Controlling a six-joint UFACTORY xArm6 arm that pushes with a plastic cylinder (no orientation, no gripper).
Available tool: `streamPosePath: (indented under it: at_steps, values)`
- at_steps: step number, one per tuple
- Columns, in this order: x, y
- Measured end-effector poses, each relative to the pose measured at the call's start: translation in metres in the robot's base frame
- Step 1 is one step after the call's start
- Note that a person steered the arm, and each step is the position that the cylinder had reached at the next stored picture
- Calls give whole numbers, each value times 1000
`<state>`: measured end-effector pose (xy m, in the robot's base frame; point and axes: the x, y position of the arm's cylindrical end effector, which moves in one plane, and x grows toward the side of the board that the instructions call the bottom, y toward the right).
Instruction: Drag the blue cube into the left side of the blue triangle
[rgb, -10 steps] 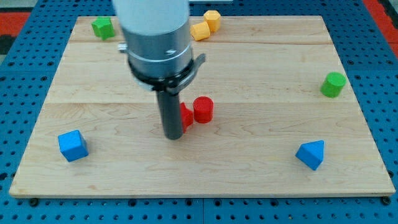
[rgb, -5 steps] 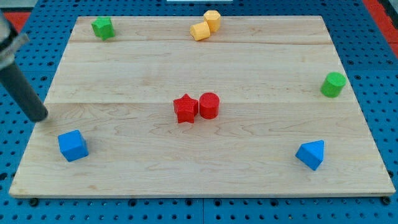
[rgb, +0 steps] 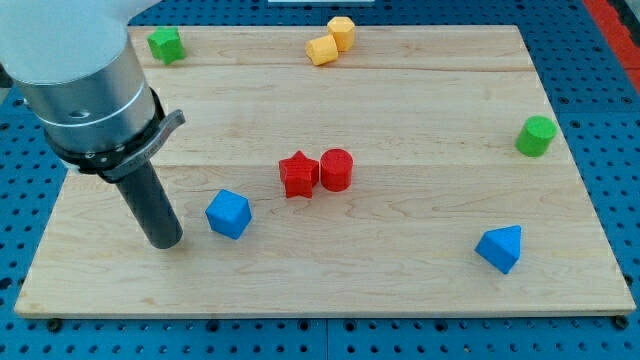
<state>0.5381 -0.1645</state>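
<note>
A pale wooden board (rgb: 420, 110) made of planks lies on a blue pegboard surface (rgb: 600, 330) dotted with holes.

The blue cube (rgb: 228, 214) sits in the lower left part of the board, tilted a little so one corner faces the view's bottom. The tip (rgb: 166, 243) of the dark rod rests on the board just beside the cube, on the view's left of it and slightly lower, with a narrow strip of wood showing between them. The arm carries no gripper, only this straight rod below a wide grey collar that fills the view's upper left.

The blue triangle (rgb: 500, 248) lies well apart from the cube, near the board's lower right corner.

Between them and a little higher, a red star (rgb: 298, 175) and a red cylinder (rgb: 337, 169) touch side by side near the board's middle. A green cylinder (rgb: 536, 135) stands near the right edge. At the top edge two yellow blocks (rgb: 331, 41) sit together, and a green block (rgb: 165, 44) lies in the top left corner.
</note>
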Motion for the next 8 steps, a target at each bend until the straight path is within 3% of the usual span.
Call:
streamPosePath:
  at_steps: [1,3,5,7,8]
  values:
    - [-31,20]
    - [-24,137]
    - [12,76]
    - [45,109]
    - [73,85]
